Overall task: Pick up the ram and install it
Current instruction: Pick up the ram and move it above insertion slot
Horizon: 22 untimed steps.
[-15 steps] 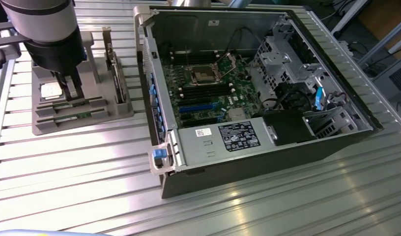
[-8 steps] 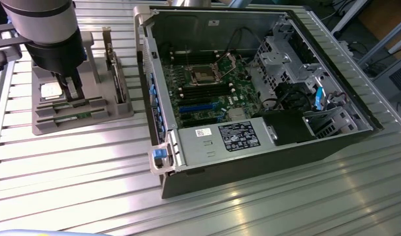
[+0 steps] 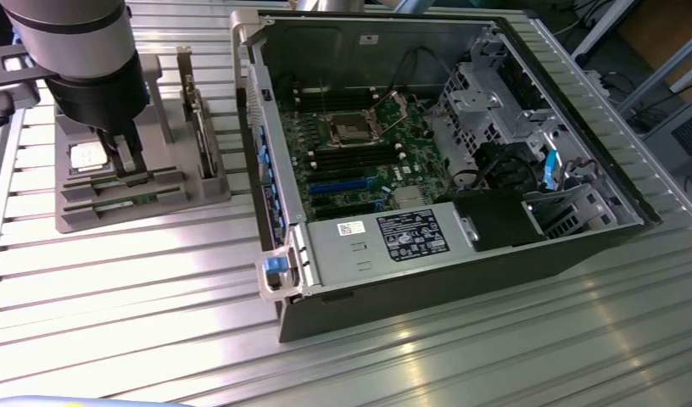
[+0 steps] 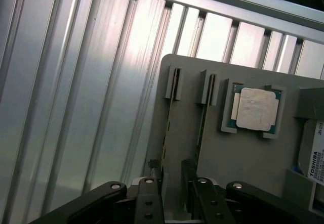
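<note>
- We see the black two-finger gripper (image 4: 171, 172) with its jaws part open and nothing in them.
- It hangs low over the grey plastic parts holder (image 4: 243, 158), which sits on the ribbed aluminium table (image 4: 76, 107), at the exterior view's left.
- The task's thing, a long, thin green ram stick (image 4: 168, 120), stands on edge in a narrow slot of the holder.
- In the wrist view the fingertips sit either side of the ram's near end; we can't tell if they touch it.
- A second, matching green stick (image 4: 202, 115) stands in the next slot, just beside the first.
- The square silver processor chip (image 4: 255, 108) lies flat in its own pocket beyond the second stick, and the silver hard drive with a white label (image 4: 315, 158) is past that.
- The open black computer case (image 3: 437, 292) is close beside the holder, at the exterior view's right, with its green motherboard (image 3: 375, 165) exposed.
- Handling, as we judge it: the ram is light and stiff but thin, so it bends or cracks if twisted.
- The flat faces carry chips and a sticker, so they are somewhat uneven, but they give a fair grip.
- The best hold looks like a pinch across the two flat faces near the top edge, mid-length, keeping clear of the bottom contact edge.
- The risk is clipping the neighbouring stick, since the slots are close together.
</note>
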Motion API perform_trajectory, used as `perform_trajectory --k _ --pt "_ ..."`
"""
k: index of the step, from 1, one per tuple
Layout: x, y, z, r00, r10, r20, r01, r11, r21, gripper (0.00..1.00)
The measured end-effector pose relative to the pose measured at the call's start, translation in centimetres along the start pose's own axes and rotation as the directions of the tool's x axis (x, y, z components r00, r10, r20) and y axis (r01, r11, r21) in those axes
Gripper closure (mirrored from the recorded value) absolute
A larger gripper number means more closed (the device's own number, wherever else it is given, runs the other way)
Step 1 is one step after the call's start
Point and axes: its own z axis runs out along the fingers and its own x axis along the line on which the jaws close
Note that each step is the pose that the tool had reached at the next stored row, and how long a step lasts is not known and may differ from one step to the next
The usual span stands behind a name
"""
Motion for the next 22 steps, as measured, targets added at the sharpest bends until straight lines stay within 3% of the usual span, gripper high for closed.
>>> perform_trajectory --k 17,22 --pt "0.01 0.03 0.66 1.0000 0.000 0.0000 0.000 1.0000 0.0000 0.70" --pt "-0.10 0.46 0.98 1.0000 0.007 0.0004 -0.007 1.0000 0.0004 0.70"
